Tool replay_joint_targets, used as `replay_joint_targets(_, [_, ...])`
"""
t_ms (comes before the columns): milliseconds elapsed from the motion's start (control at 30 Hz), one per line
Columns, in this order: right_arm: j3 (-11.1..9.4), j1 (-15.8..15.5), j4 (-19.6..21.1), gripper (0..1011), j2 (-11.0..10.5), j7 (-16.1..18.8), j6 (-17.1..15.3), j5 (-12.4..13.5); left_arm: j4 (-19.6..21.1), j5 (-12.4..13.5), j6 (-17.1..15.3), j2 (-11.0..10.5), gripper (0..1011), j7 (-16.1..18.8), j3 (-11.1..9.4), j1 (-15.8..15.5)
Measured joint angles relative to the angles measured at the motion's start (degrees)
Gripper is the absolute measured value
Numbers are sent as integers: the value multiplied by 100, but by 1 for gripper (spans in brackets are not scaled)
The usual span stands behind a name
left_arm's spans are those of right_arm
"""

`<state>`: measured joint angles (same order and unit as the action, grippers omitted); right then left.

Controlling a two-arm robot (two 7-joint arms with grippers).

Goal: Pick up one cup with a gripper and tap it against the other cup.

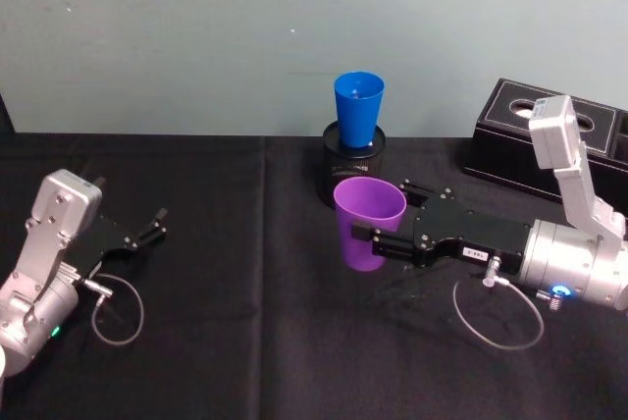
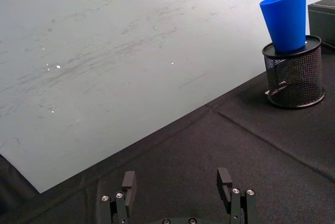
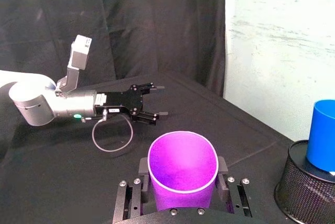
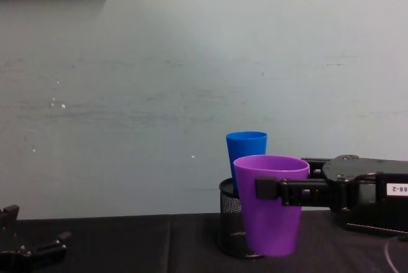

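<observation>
Black cloth (image 1: 196, 273) is spread over the whole bench (image 1: 245, 361), and a seam is seen running across it from front to back. Behind the bench a pale green wall (image 1: 196, 27), scuffed and speckled, is seen; in the right wrist view a dark curtain (image 3: 131, 20) is hung along the far side of the room. At the back of the bench a black mesh pen holder (image 1: 353, 170) is placed, and the blue cup (image 1: 358, 106) is stood upright on its upturned base, the whole cup rising above the holder. To the right of the holder, near the wall, a black tissue box (image 1: 520, 135) is set.

The purple cup (image 1: 368, 224) is held upright by the right hand (image 1: 386, 214), whose two fingers are closed against opposite sides of the cup just below its rim. The cup is kept in front of the pen holder, nearer the robot, close to the blue cup but apart from it. In the chest view its base appears raised off the cloth.

The left hand (image 1: 152, 227) is parked low over the left of the bench, well apart from both cups, its fingers spread with nothing held between them.
</observation>
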<state>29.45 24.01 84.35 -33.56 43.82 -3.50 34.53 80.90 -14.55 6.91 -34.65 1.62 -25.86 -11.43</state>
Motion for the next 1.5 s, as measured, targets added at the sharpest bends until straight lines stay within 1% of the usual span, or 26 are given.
replay_joint_targets(1500, [0,0,0,729,0,0,0,0,0,0,0,0,1011,0,0,0])
